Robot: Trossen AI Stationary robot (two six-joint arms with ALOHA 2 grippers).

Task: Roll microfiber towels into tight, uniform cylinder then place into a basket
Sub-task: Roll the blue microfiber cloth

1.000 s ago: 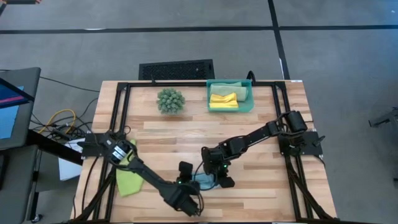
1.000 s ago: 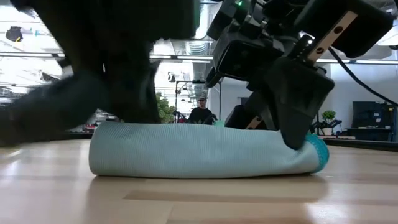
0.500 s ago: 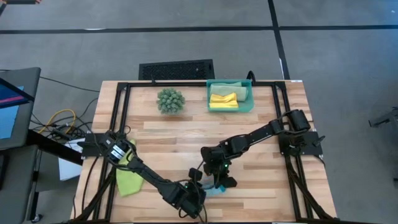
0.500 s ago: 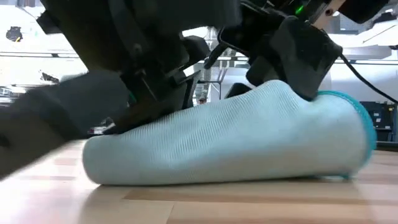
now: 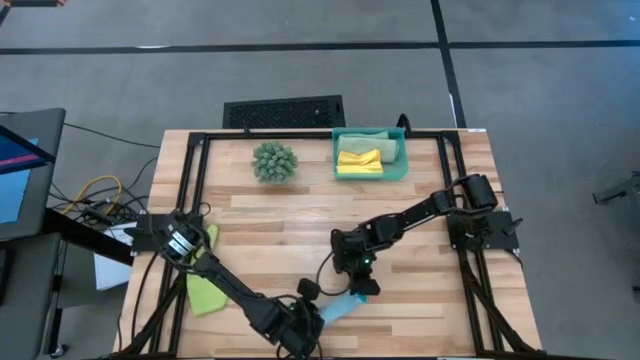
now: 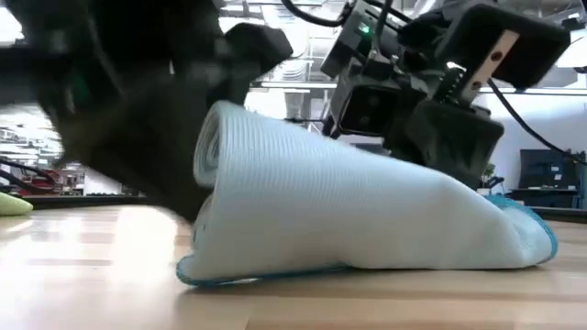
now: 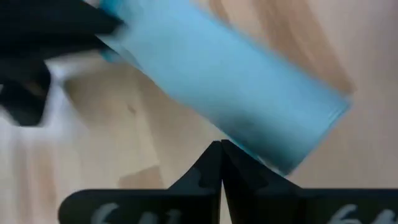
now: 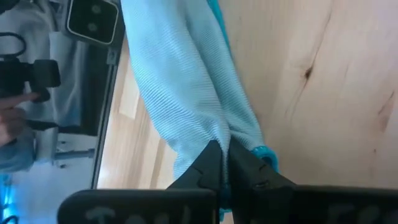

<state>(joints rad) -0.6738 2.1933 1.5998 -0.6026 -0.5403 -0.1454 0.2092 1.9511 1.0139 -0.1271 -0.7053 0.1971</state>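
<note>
High view shows the light blue towel (image 5: 337,305), rolled, lying near the front edge of the tabletop (image 5: 300,215). The right gripper (image 5: 362,287) is closed on one end of this roll, pinching the cloth between its fingers. The left gripper (image 5: 305,318) is fully closed at the other end and touches the roll. The basket (image 5: 397,170) stands at the far side and has a yellow towel (image 5: 358,160) inside.
</note>
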